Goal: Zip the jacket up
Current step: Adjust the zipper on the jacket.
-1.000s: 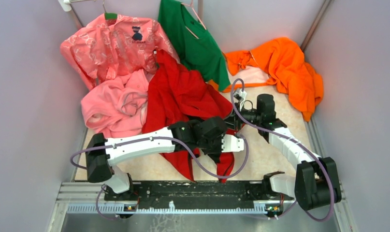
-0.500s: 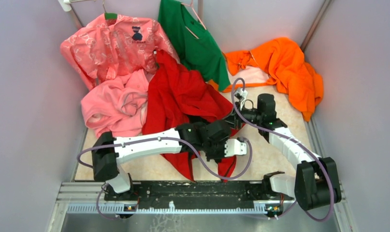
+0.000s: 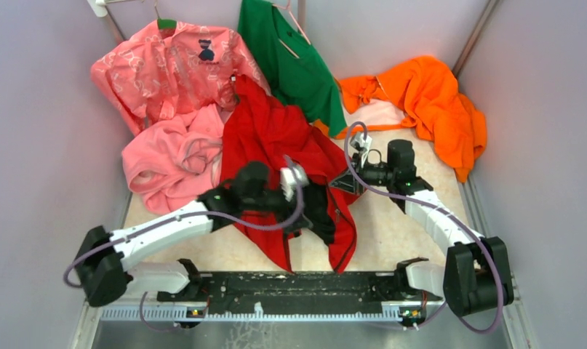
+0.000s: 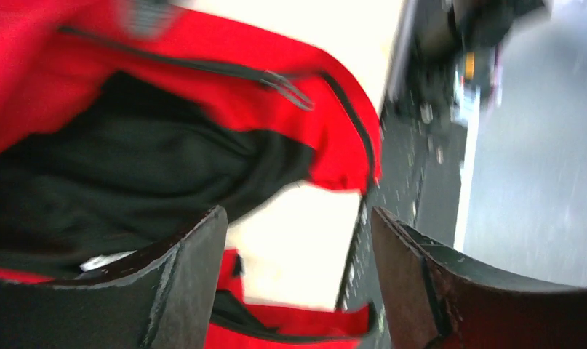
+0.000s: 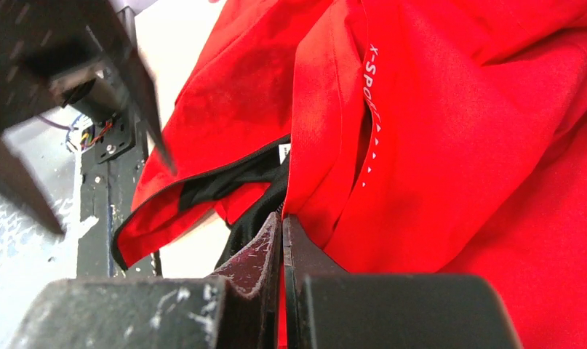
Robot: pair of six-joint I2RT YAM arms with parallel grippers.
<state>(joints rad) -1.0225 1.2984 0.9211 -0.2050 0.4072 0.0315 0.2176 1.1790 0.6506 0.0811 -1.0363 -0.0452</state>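
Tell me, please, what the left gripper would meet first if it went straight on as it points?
Probably the jacket, at its dark-lined open front, ahead of the left gripper; depth is unclear.

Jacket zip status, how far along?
Done: nothing zipped; the jacket lies open, dark lining showing. In hand: right gripper is shut on its edge; left gripper is open and empty. Left: join the front zipper ends, pull up.

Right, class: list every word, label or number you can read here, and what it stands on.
"X-SPO", then lost in a fold: white print on the jacket.
Small white tag on the jacket: too small to read.
Dark label on the pink shirt: too small to read.
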